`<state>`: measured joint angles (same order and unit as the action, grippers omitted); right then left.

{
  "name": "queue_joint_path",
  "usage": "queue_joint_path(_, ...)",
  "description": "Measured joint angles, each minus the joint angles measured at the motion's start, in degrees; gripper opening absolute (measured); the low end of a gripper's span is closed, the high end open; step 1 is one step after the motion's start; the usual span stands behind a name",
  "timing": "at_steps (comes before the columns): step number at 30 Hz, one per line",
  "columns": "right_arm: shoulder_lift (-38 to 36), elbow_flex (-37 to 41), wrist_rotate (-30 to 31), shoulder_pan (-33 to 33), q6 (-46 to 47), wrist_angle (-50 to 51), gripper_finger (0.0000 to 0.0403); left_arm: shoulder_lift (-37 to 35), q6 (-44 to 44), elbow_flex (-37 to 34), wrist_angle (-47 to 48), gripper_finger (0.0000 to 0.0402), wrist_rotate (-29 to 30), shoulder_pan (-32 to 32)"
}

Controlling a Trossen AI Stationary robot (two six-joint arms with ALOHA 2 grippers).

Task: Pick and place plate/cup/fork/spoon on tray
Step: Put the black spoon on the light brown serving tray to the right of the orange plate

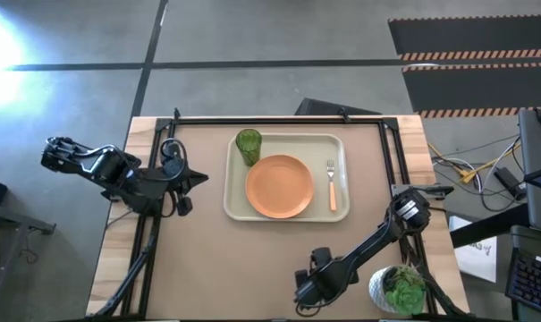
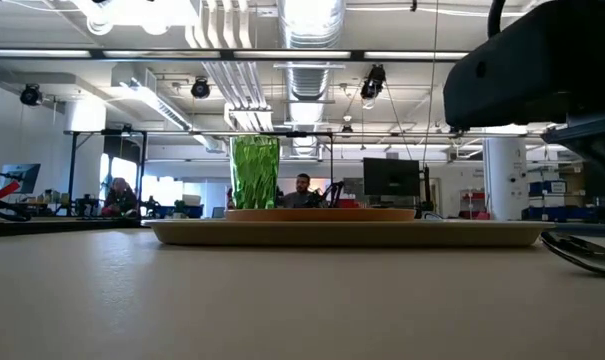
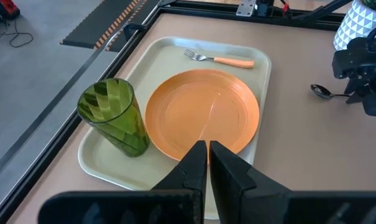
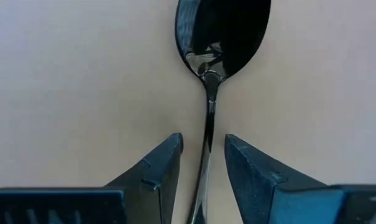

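The cream tray (image 1: 232, 201) lies at the table's middle. On it are the orange plate (image 1: 279, 186), the green cup (image 1: 248, 146) standing upright at its far left corner, and the fork (image 1: 332, 186) along its right side. The dark spoon (image 4: 222, 31) lies flat on the table near the front edge, right of centre. My right gripper (image 4: 203, 140) points down over it, open, one finger on each side of the thin handle (image 4: 207, 124) with a gap showing on both sides. My left gripper (image 3: 208, 146) hovers shut to the left of the tray.
A white pot with a green plant (image 1: 397, 288) stands close to the right of my right gripper, at the table's near right corner. Black frame rails (image 1: 391, 152) run along the table's sides. There is bare table between the tray and the spoon.
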<state>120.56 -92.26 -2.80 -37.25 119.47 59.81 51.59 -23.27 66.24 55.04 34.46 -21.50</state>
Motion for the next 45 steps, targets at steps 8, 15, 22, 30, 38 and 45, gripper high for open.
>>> queue_joint_path(8,0.25,0.79,2.11,-0.01,-0.12,-2.23,0.0028,0.00,0.00,0.00,-0.02,0.0000,0.00,0.01)
queue_joint_path(15,-0.42,0.50,3.58,-0.03,-0.06,-1.89,0.0010,0.00,0.00,0.00,-0.04,0.0000,0.00,-0.02)
queue_joint_path(22,-4.15,-5.97,15.55,1.05,0.50,13.11,0.0009,-0.01,-0.02,0.00,-0.07,0.0000,0.00,-0.02)
queue_joint_path(30,-10.85,-5.24,23.98,5.40,-4.20,23.60,0.0009,0.04,0.13,0.00,-0.05,0.0000,0.00,-0.01)
queue_joint_path(38,-17.01,1.61,23.88,14.65,-19.02,19.68,0.0009,0.03,0.15,0.00,-0.04,0.0000,0.00,-0.01)
queue_joint_path(45,-25.01,9.64,26.44,21.02,-31.33,9.99,0.0009,0.00,0.11,0.00,0.01,0.0000,0.00,0.00)
